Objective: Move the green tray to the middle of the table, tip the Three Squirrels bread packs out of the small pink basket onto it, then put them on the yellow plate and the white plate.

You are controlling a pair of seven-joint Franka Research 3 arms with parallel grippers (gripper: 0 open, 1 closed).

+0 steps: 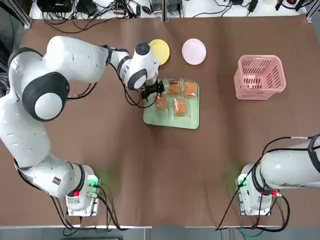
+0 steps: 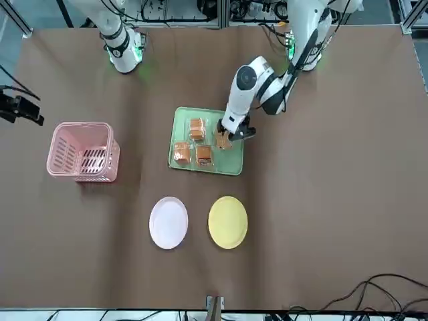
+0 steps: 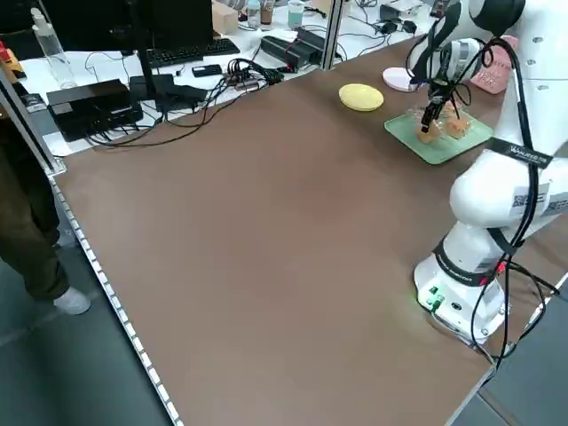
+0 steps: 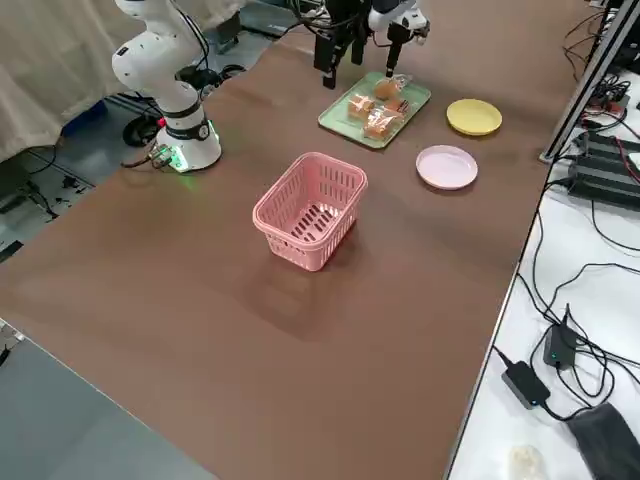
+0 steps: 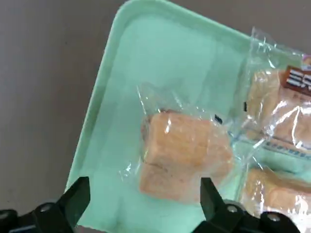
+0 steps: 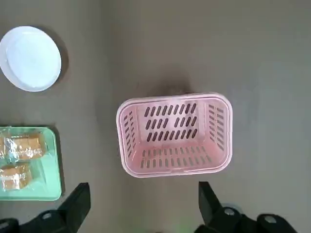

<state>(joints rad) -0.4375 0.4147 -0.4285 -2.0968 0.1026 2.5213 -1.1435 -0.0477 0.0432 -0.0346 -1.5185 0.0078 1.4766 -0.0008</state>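
Green tray (image 1: 170, 121) at the table's middle carries 4 bread packs (image 1: 176, 98). Directly over the pack nearest the tray's left edge hangs the left gripper (image 5: 145, 194), fingers spread astride it, gripping nothing. The right gripper (image 6: 144, 204) hangs spread above the empty pink basket (image 6: 174, 134).

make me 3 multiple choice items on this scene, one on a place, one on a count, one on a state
1. Where does the left gripper hover?
A. over the pink basket
B. over a bread pack on the green tray
C. over the yellow plate

2. How many bread packs lie on the green tray?
A. two
B. four
C. six

3. What state is the small pink basket in?
A. empty
B. full of packs
C. upside down

Key: 1 B, its fingers flank a pack; 2 B, four packs show on the tray; 3 A, its bare bottom shows.
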